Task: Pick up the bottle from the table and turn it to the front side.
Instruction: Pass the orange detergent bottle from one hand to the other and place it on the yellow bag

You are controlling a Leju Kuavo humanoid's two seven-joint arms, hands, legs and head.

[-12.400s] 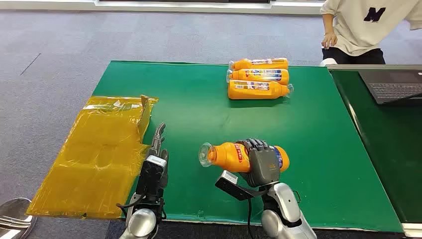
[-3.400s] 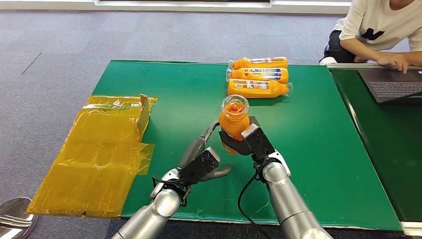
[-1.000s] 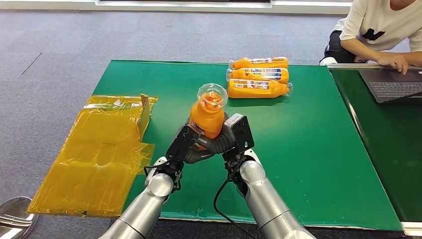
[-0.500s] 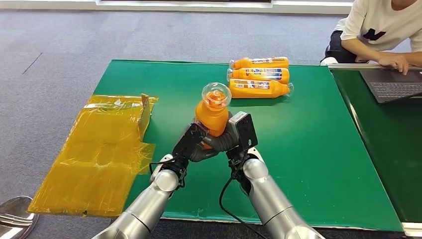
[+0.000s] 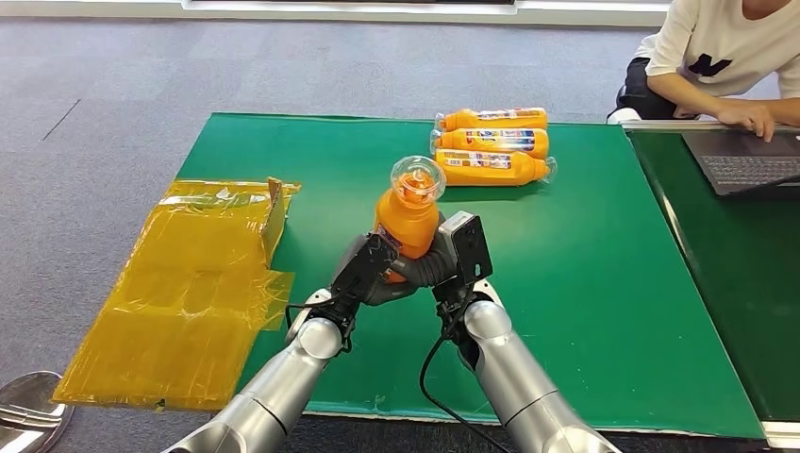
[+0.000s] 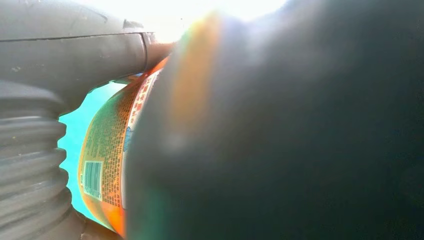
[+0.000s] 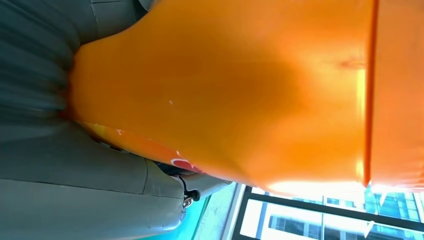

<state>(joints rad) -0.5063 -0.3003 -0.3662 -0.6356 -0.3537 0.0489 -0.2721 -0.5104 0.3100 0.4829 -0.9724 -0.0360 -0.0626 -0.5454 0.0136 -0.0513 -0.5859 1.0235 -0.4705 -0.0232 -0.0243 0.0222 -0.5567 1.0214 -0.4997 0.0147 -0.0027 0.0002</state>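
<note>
While lifted above the green table point(image 5: 585, 283), near its middle, orange bottle point(image 5: 408, 219) upright, gripped low by left robot hand point(image 5: 363, 274) and right robot hand point(image 5: 436, 266), likely for turning its label forward.

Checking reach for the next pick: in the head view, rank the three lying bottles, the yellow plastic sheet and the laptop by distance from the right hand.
From the right hand:
1. Three lying bottles, straight ahead.
2. Yellow plastic sheet, off its left; close to the bottles' distance, ranking uncertain.
3. Laptop, far right.
</note>
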